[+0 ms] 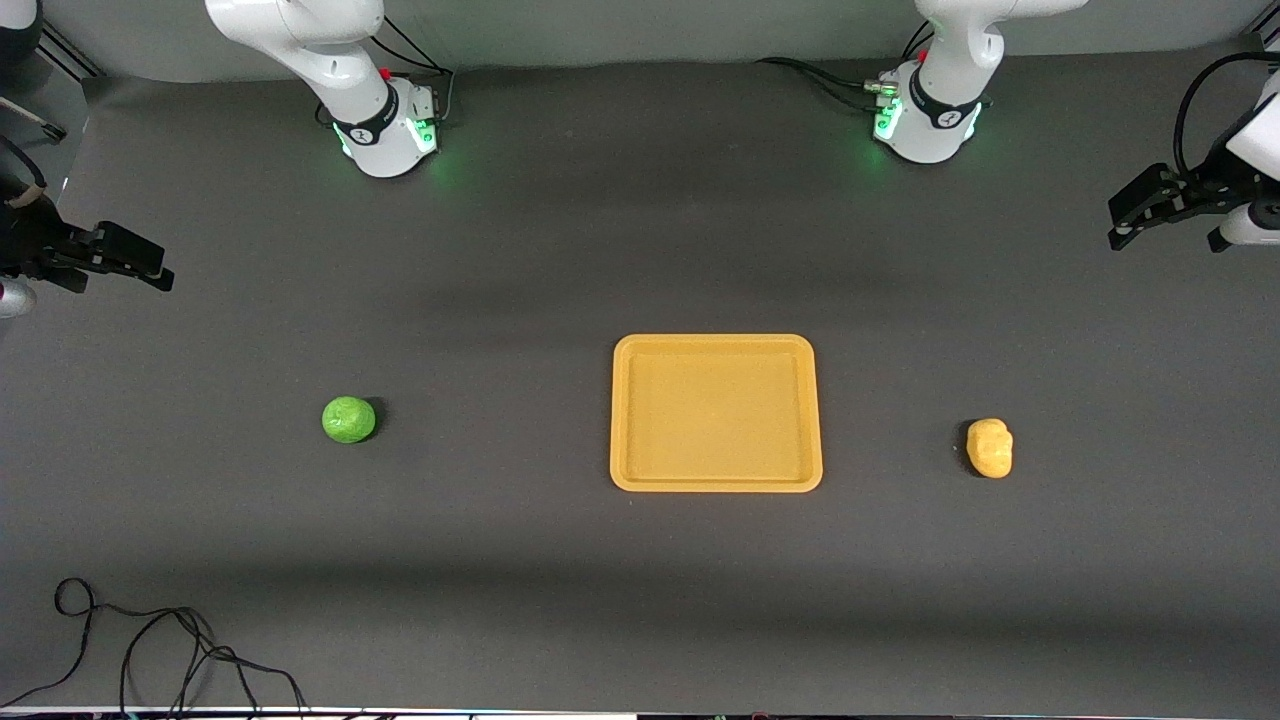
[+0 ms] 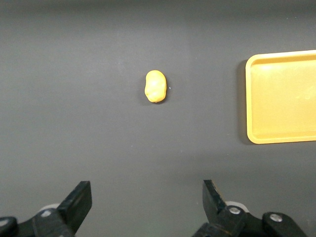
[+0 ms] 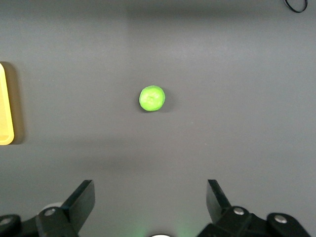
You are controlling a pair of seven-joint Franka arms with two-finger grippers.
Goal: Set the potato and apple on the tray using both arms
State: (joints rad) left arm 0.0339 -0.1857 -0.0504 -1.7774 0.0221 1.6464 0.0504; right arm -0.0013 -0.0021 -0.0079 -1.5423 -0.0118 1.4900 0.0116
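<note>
The yellow-orange potato [image 1: 990, 448] lies on the table toward the left arm's end, beside the orange-yellow tray [image 1: 716, 480]. The green apple [image 1: 348, 419] lies toward the right arm's end. The tray holds nothing. My left gripper [image 1: 1118, 222] is open and empty, up in the air at the left arm's end of the table. In the left wrist view the gripper [image 2: 146, 190] looks down on the potato [image 2: 156, 86] and the tray's end [image 2: 256, 98]. My right gripper [image 1: 160, 265] is open and empty at the right arm's end. In the right wrist view the gripper [image 3: 150, 190] looks down on the apple [image 3: 152, 98].
A loose black cable [image 1: 150, 640] lies near the table's front edge at the right arm's end. The two arm bases [image 1: 390, 130] [image 1: 925, 120] stand along the edge farthest from the front camera. The table is a dark grey mat.
</note>
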